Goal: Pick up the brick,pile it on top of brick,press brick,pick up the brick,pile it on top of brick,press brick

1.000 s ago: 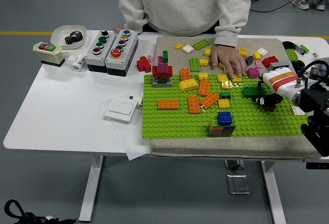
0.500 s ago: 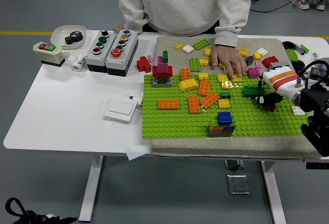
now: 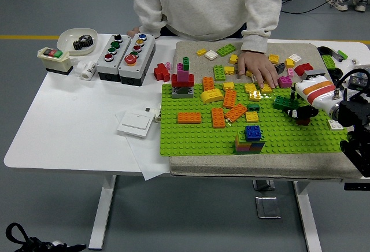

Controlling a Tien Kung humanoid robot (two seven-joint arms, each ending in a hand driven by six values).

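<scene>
Near the table's right edge, the right hand [image 3: 296,108] grips a dark green brick [image 3: 283,103], apparently to carry it to the blue-topped stack [image 3: 250,139].

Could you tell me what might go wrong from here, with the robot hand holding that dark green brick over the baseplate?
The right robot hand grips the dark green brick only at its end, so it may tilt or slip. The person's hand rests on loose bricks just beyond it, so contact is possible. The blue-topped stack stands near the green baseplate's front edge; a hard press could topple it.
</scene>
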